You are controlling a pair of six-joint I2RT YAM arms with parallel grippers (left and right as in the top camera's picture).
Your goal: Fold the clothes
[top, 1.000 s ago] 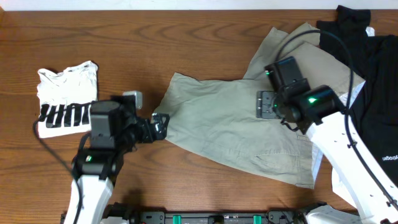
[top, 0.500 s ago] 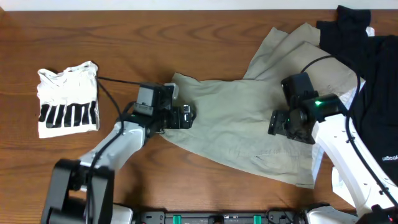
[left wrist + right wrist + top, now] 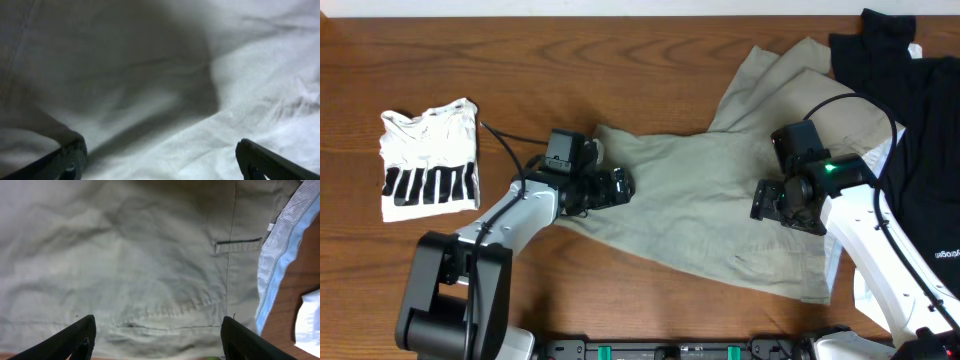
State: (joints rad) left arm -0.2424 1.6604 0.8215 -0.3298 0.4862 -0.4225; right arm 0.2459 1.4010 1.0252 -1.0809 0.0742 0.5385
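Note:
The light khaki shorts (image 3: 700,200) lie spread and creased across the middle of the table. My left gripper (image 3: 623,185) is open and touching their left edge. In the left wrist view its fingertips (image 3: 70,156) frame pale wrinkled cloth (image 3: 165,100) with nothing pinched, and the gripper (image 3: 160,165) stands wide. My right gripper (image 3: 763,200) is over the right part of the shorts. In the right wrist view the gripper (image 3: 160,342) is open above the fabric (image 3: 125,255), near a pocket slit (image 3: 238,243) and a curved seam.
A folded white tee with black bars (image 3: 428,160) lies at the far left. Black garments (image 3: 920,110) are heaped at the right edge, with a blue-and-white striped cloth (image 3: 280,255) beside the shorts. Bare wood (image 3: 520,60) runs along the back.
My left arm has swung right, from the bare table onto the shorts' left edge. My right gripper has shifted down and right and tipped toward the cloth. Both stayed open.

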